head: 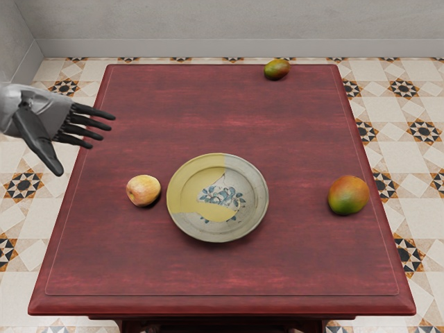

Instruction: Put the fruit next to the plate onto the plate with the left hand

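A yellow-red apple [143,190] lies on the dark red table just left of the plate [246,173], nearly touching its rim. The plate is yellow and grey with a blue pattern and holds nothing. My left hand [73,128] hovers at the table's left edge, up and to the left of the apple and well apart from it. Its fingers are spread and hold nothing. No right arm shows.
A green-red mango [348,195] rests near the table's right edge. A second mango [276,69] sits at the far edge, right of centre. The table [208,111] stands on a patterned tile floor with a wall behind.
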Robot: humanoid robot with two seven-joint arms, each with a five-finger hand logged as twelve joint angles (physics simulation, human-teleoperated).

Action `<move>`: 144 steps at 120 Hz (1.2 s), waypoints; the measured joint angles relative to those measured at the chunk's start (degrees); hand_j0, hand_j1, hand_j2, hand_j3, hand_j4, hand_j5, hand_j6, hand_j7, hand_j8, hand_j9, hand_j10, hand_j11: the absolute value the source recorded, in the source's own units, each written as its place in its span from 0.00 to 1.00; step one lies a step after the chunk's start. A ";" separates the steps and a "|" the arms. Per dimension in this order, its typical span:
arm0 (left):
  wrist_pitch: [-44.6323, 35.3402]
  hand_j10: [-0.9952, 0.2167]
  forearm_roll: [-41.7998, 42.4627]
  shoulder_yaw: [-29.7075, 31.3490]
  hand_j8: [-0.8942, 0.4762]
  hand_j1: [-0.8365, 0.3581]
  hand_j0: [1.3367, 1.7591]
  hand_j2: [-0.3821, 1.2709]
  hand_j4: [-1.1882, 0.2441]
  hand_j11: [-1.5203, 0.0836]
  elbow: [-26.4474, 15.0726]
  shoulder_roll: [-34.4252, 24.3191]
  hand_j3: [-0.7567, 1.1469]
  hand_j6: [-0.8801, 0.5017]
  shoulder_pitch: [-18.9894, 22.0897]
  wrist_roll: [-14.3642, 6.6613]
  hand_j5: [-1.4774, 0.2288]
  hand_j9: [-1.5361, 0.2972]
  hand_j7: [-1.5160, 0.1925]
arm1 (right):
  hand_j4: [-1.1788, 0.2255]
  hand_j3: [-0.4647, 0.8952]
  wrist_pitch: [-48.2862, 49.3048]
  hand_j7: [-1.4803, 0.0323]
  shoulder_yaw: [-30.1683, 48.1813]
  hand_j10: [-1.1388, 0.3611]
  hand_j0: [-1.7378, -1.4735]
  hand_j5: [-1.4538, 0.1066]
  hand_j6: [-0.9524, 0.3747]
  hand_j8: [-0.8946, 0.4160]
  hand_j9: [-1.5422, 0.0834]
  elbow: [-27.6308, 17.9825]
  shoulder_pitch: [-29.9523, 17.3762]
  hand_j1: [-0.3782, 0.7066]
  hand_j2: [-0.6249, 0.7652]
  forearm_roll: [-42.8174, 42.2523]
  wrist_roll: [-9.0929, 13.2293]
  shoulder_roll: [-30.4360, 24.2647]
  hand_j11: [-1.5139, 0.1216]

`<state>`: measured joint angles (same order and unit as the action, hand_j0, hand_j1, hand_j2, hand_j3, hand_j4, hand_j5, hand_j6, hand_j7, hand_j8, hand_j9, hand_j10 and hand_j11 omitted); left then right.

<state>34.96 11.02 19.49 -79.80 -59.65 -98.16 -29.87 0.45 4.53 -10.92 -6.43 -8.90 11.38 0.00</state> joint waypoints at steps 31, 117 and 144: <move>0.08 0.82 -2.33 -0.13 0.65 0.99 0.76 0.23 0.83 0.95 0.00 5.45 0.40 0.64 -0.28 -2.65 0.87 0.84 0.89 | 0.82 0.34 0.07 0.96 0.09 0.74 0.30 0.91 0.70 0.67 0.93 -0.14 0.14 0.05 0.45 0.02 -0.02 0.00 0.91; -37.67 0.82 7.70 42.30 0.65 0.99 0.76 0.23 0.83 0.95 -2.99 59.65 0.40 0.64 -25.19 6.49 0.87 0.84 0.89 | 0.82 0.34 0.08 0.96 0.05 0.74 0.30 0.91 0.70 0.67 0.93 -0.15 0.19 0.05 0.45 0.02 -0.03 0.00 0.91; -39.24 0.79 7.48 41.33 0.62 0.95 0.76 0.24 0.80 0.91 -3.60 59.65 0.40 0.61 -22.85 4.60 0.83 0.81 0.85 | 0.82 0.34 0.08 0.96 0.06 0.74 0.30 0.91 0.70 0.67 0.93 -0.15 0.19 0.05 0.45 0.02 -0.01 0.00 0.91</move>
<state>-4.28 18.49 60.82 -83.40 0.00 -121.01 -25.28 0.53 4.59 -11.07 -6.24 -8.88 11.37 0.00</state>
